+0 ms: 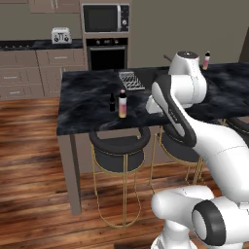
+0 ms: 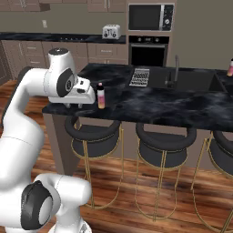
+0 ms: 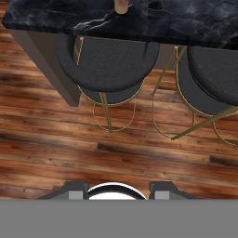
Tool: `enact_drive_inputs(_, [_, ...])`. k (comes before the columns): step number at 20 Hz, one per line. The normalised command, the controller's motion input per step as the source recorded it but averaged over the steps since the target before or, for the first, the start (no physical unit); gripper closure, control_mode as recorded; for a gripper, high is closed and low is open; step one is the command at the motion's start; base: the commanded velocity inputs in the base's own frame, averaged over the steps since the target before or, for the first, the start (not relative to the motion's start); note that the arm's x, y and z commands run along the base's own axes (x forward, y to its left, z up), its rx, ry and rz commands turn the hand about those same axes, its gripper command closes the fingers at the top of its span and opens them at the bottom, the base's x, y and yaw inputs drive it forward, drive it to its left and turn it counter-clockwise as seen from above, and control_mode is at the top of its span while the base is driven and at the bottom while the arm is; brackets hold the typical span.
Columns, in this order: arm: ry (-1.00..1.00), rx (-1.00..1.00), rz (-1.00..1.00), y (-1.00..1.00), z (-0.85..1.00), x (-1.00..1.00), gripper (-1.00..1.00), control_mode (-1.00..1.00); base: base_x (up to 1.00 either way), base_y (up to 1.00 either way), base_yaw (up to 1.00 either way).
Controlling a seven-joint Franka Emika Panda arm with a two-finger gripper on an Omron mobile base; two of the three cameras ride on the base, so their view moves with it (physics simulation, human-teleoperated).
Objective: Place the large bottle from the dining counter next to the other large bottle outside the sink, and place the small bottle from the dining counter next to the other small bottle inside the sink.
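1. I hang off the near edge of the dining counter (image 1: 87, 104), with my hand looking down past that edge at the wooden floor (image 3: 56, 139) and the black round stools (image 3: 109, 60) with gold legs tucked under the top.
2. My gripper (image 3: 118, 188) shows as two small dark finger stubs at the bottom of the hand view, set apart with nothing between them. I cannot tell from these stubs how far my jaws stand open.
3. The large bottle (image 1: 122, 105), pink above and yellow below with a dark cap, stands upright near the near edge of the dining counter, toward its left end. In the hand view its yellow foot (image 3: 122, 5) peeks in at the counter's edge, above the left stool.
4. The small bottle (image 1: 112, 102), all black with a narrow neck, stands upright just beside the large one, on its left in the left base view. In the right base view my own arm hides it.
5. The sink (image 2: 191, 81) is sunk into the far half of the counter, well apart from the two bottles, with the dark curved faucet (image 2: 174, 73) at its near side, left of the middle, in the right base view.
6. A ribbed metal drain rack (image 1: 131, 80) lies flat on the counter just beside the sink.
7. The other large bottle (image 1: 206, 61) stands upright by the far edge of the counter, beyond the sink.
8. Behind the counter stand brown wall cabinets (image 1: 29, 73), a white toaster (image 1: 61, 35), a microwave (image 1: 105, 18) and an oven (image 1: 106, 54) below it.
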Motion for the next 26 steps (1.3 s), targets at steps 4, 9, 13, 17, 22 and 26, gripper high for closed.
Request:
enact_drive_inputs(4, [0.0, 0.0, 0.0, 0.0, 0.0, 0.0, -1.0, 1.0, 0.0, 0.0, 0.0])
enact_drive_inputs(9, [0.0, 0.0, 0.0, 0.0, 0.0, 0.0, -1.0, 1.0, 0.01, 0.0, 0.0])
enact_drive_inputs(13, [0.0, 0.0, 0.0, 0.0, 0.0, 0.0, -1.0, 1.0, 0.29, 0.0, 0.0])
enact_drive_inputs(17, [0.0, 0.0, 0.0, 0.0, 0.0, 0.0, -1.0, 1.0, 0.48, 0.0, 0.0])
enact_drive_inputs(22, [0.0, 0.0, 0.0, 0.0, 0.0, 0.0, -1.0, 1.0, 0.54, 0.0, 0.0])
enact_drive_inputs(26, [0.0, 0.0, 0.0, 0.0, 0.0, 0.0, -1.0, 1.0, 0.46, 0.0, 0.0])
